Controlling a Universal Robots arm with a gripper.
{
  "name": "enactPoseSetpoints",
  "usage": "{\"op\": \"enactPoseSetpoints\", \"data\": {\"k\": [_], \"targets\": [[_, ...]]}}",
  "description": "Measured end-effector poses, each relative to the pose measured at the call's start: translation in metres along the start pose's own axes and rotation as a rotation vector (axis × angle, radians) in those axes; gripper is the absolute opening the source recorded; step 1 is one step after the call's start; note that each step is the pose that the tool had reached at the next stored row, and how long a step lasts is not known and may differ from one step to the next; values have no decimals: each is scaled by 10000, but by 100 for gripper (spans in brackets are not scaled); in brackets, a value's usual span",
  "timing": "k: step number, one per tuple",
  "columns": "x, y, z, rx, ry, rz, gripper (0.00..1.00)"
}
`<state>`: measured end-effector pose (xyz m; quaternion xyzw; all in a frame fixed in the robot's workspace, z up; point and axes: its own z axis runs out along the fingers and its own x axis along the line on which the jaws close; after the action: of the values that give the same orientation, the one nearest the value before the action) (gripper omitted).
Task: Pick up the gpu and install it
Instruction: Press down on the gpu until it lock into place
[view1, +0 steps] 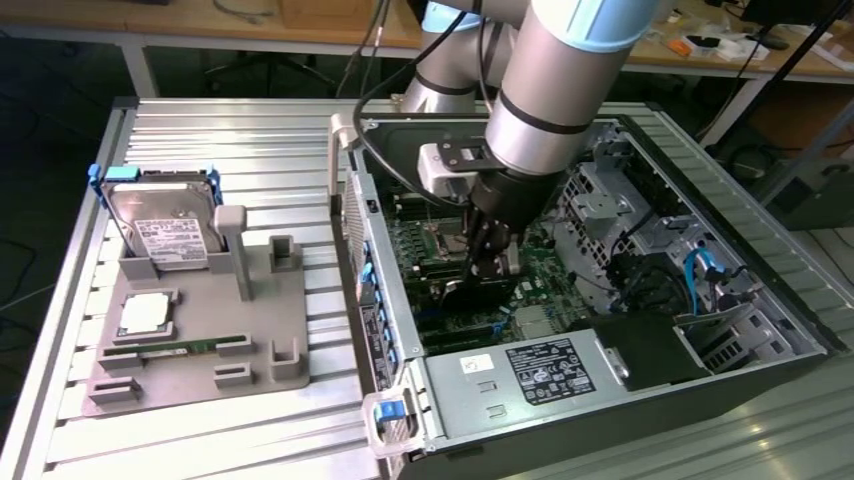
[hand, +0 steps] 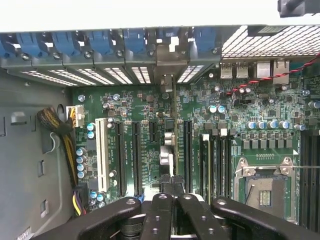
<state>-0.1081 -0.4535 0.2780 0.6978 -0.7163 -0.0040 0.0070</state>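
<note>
Here the claw (view1: 489, 268) hung inside the open computer case (view1: 747, 230), its fingers (hand: 165, 210) closed narrowly on the gpu (hand: 166, 150). The card apparently stood edge-on directly beneath the claw, long axis running towards the rear slot brackets (hand: 165, 62), over the motherboard (hand: 240, 125).

Mid-frame, the hand (view1: 487, 268) sits deep inside the open case (view1: 747, 290), hemmed by the drive cage (view1: 607, 205) and power supply (view1: 534, 375); the counter (view1: 227, 130) upper left lies open.
</note>
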Motion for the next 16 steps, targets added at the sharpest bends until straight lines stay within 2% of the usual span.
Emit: {"op": "enactPoseSetpoints", "data": {"k": [5, 8, 9, 10, 12, 16], "targets": [[1, 0, 77, -2, 12, 0, 11], [-1, 0, 70, 9, -12, 0, 11], [-2, 4, 24, 17, -30, 1, 11], [1, 33, -67, 2, -11, 0, 11], [3, 83, -148, 3, -50, 0, 11], [6, 186, -222, 1, -74, 0, 11]]}}
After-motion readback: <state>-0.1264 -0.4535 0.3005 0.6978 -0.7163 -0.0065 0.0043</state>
